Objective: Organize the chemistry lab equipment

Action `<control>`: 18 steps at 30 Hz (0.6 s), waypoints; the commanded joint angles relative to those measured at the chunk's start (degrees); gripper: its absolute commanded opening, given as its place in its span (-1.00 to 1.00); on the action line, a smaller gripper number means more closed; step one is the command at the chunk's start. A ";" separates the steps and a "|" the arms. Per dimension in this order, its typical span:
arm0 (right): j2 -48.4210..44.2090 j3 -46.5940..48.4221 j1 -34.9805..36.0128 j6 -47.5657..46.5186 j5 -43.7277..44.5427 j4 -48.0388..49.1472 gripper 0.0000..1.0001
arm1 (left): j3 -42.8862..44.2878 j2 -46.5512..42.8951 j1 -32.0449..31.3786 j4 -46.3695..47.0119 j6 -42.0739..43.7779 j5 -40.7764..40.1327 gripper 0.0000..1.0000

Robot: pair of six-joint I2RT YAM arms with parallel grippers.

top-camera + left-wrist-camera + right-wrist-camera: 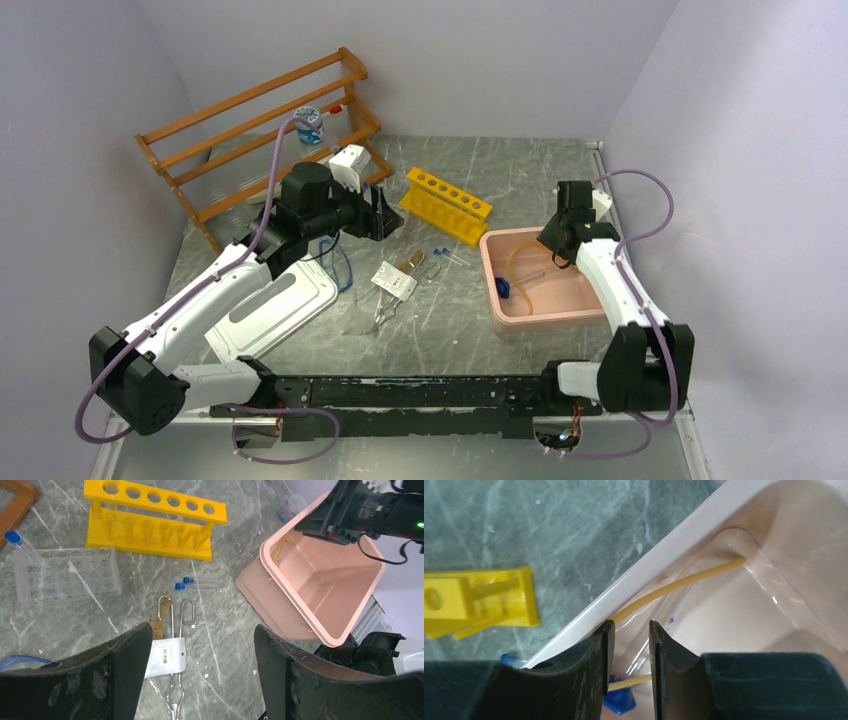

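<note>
**Left gripper** (388, 215): Fingers are spread wide with nothing between them. It hangs over the middle of the table (520, 170), above the loose items.

**Right gripper** (630, 630): Fingers stand a narrow gap apart over the middle of the pink tub's far wall. The tan rubber hose (684, 580) lies in the tub beneath them. One stretch curves along the tub wall and a second stretch shows through the gap. The hose is not pinched.

**Pink tub:** It sits by the right edge of the table. It holds the hose and a small blue piece (503, 289) near its left wall.

**Items on the table, middle area:**
- The white flat packet (167, 657) lies across the metal tweezers (173, 630).
- A brown-bristled piece (159, 626) is just beside the tweezers' looped ends.
- Two blue-capped clear tubes (200, 583) lie side by side between the tweezers and the yellow tube rack (155, 522).
- The blue cord loop (340, 262) lies left of the packet, partly under the left arm.
- A clear plastic tube tray (65, 575) stands beside the yellow rack.

**Other items:**
- The yellow tube rack stands toward the far edge, left of the tub.
- The wooden shelf rack (260, 125) occupies the far left corner.
- A white flat lid (270, 310) lies toward the near left corner, under the left arm.
</note>
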 commanded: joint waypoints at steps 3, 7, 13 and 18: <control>8.33 4.67 -2.04 -6.27 -3.20 6.55 -0.26 | 3.50 1.16 -0.37 1.65 0.89 -0.96 0.56; 12.46 7.77 -2.02 -8.59 -6.53 8.98 -0.18 | 3.77 1.56 -0.37 1.48 1.27 -1.48 0.56; 15.91 10.73 -2.01 -11.03 -12.24 11.56 -0.02 | 4.33 2.37 -0.34 1.30 1.42 -1.75 0.56; 14.76 12.50 -2.00 -10.62 -11.24 9.35 0.02 | 4.27 2.40 -0.31 1.29 1.29 -1.70 0.56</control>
